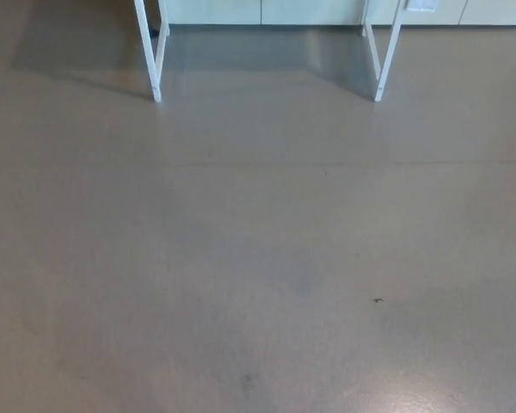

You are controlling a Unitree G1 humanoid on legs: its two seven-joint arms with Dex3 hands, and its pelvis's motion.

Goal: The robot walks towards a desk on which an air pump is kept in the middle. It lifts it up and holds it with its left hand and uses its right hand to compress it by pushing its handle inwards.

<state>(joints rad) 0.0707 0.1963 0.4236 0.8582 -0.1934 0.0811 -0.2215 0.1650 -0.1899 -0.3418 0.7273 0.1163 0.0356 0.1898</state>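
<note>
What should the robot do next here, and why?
Probably keep walking forward. Only the white desk legs show at the top edge, across a stretch of bare floor; neither the desk top, the pump nor either hand is in view.

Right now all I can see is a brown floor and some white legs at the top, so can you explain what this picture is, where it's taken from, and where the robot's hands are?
This one picture comes from a camera on the head of a two-armed humanoid robot, looking down and ahead. Most of it is bare brown floor with a few small dark specks. At the top edge stand two pairs of thin white legs, one pair on the left and one on the right; they look like the legs of a desk, whose top is out of the picture. Behind them runs a pale wall or cabinet front. Neither robot hand shows, and no air pump is visible, so nothing is held that the picture shows. The robot seems to be some way off.
</note>
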